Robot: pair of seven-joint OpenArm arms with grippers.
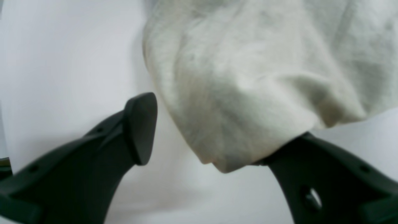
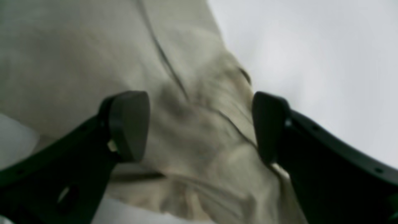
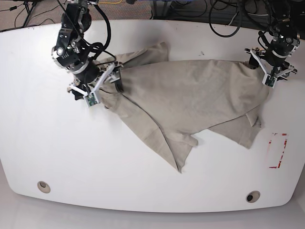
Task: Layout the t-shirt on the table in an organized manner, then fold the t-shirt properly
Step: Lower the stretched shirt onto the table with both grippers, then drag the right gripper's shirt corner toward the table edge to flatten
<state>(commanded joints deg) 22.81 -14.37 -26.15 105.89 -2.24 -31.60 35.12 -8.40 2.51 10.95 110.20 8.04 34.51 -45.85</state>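
The beige-grey t-shirt (image 3: 190, 95) lies crumpled and stretched across the white table (image 3: 143, 186), with folds trailing toward the front. My right gripper (image 3: 108, 85) stands at the shirt's left end. Up close, that gripper (image 2: 199, 124) is open, its fingers (image 2: 129, 124) straddling wrinkled cloth (image 2: 192, 149) and a seam. My left gripper (image 3: 267, 71) is at the shirt's far right corner. In the left wrist view it (image 1: 211, 140) is open too. A bulge of fabric (image 1: 242, 93) drapes over its right finger, while the left pad (image 1: 141, 127) is bare above the table (image 1: 62, 62).
A red-outlined rectangle (image 3: 277, 150) marks the table right of the shirt. Two grey grommet holes (image 3: 43, 186) (image 3: 252, 196) sit near the front edge. Black cables (image 3: 224, 19) lie beyond the back edge.
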